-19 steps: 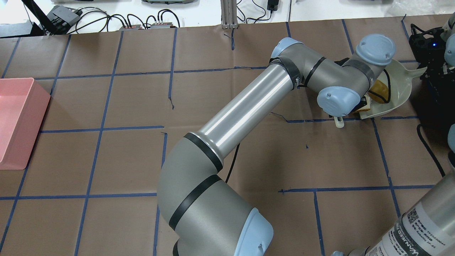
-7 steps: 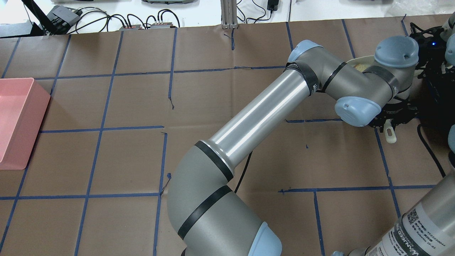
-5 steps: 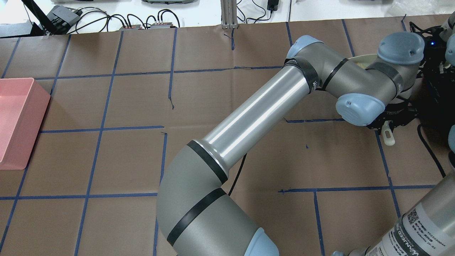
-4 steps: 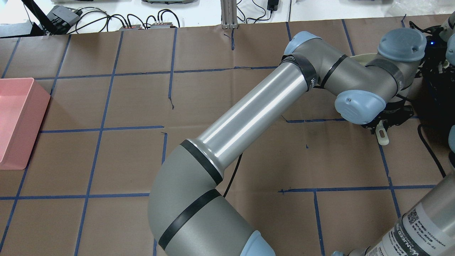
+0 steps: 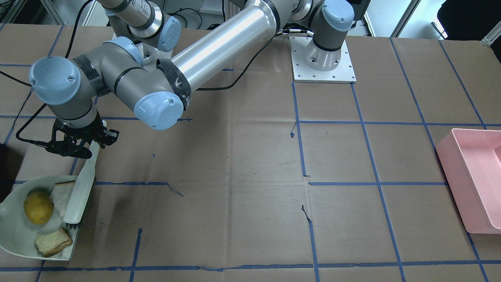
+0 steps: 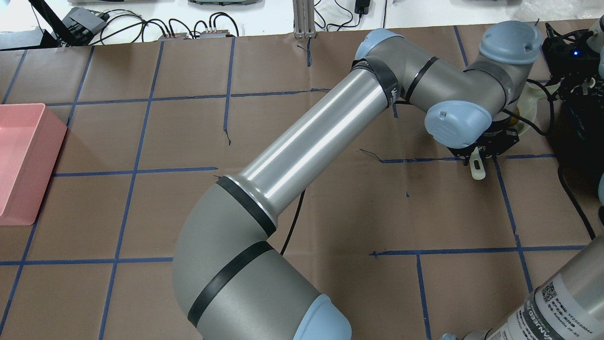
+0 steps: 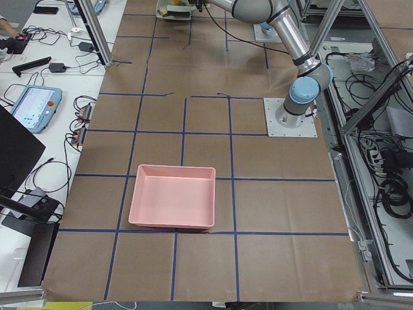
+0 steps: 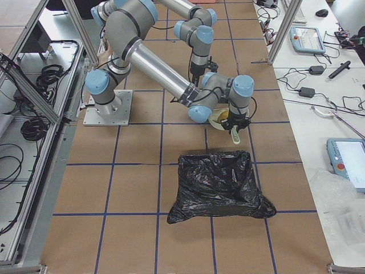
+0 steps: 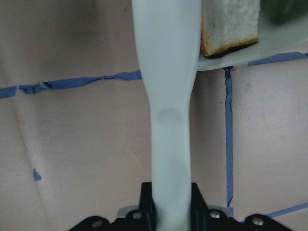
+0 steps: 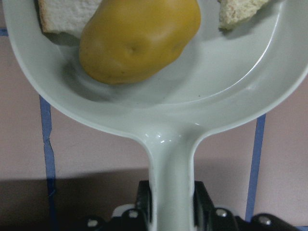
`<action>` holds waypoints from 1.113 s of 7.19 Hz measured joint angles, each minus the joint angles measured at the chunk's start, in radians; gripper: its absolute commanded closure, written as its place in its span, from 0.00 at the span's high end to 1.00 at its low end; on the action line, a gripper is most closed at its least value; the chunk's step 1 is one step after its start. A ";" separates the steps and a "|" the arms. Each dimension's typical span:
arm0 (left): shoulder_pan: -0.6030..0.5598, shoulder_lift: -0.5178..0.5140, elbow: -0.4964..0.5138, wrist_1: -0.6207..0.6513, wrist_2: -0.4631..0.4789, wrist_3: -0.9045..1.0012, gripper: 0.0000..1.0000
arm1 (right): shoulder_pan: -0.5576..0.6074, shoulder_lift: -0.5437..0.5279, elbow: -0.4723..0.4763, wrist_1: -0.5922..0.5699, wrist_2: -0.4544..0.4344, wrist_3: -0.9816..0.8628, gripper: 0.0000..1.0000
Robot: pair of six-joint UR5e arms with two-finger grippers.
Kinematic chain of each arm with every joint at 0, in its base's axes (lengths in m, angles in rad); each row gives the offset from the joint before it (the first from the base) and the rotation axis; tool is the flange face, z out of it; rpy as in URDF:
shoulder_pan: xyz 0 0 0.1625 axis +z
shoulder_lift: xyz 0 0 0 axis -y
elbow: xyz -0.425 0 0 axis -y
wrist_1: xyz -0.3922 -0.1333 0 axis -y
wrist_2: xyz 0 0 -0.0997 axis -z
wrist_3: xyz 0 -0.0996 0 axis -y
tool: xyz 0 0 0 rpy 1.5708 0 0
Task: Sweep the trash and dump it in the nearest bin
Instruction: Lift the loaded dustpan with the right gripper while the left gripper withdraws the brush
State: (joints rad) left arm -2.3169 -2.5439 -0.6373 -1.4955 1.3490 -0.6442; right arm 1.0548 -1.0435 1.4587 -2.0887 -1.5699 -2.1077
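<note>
White brush sits clamped by its handle end in the left gripper, whose fingers are closed tight on it. Its long axis runs away from the robot toward the far side of the table, slanting slightly to the robot's right. The bristle end rests on the open lip of the dustpan. That pan is held above the brown paper, its mouth facing the robot's left and its handle pointing to the robot's right. The right gripper is closed around that handle. All the trash lies inside the pan. Nearest the robot, one bread piece touches the side of the brush, its crust at the pan's lip. Just beyond it the potato sits in the middle of the pan, its long axis roughly crosswise to the pan's handle. Farthest out, the second bread piece lies in the far corner by the lip, just past the bristles. A strip of paper with a line of blue tape separates the pan from the table's far edge. At the robot's right end of the table, the black trash bag lies just beside the pan. The pink bin is well apart at the left end, with a long stretch of table between.
</note>
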 measured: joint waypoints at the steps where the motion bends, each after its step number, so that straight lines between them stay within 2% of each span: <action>1: 0.024 0.041 -0.041 -0.020 0.021 0.013 0.00 | 0.000 -0.005 -0.001 0.015 0.001 0.000 0.00; 3: 0.063 0.165 -0.228 -0.028 0.045 0.022 0.00 | -0.001 -0.010 -0.002 0.027 0.002 0.000 0.00; 5: 0.100 0.362 -0.535 0.021 0.048 0.018 0.00 | -0.005 -0.023 -0.004 0.068 0.032 0.000 0.00; 8: 0.115 0.659 -0.997 0.192 0.077 0.013 0.00 | -0.013 -0.083 -0.003 0.170 0.099 -0.003 0.00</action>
State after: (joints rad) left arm -2.2020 -1.8851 -1.6348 -1.3037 1.4255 -0.6311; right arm 1.0422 -1.1267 1.4560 -1.9191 -1.4704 -2.1108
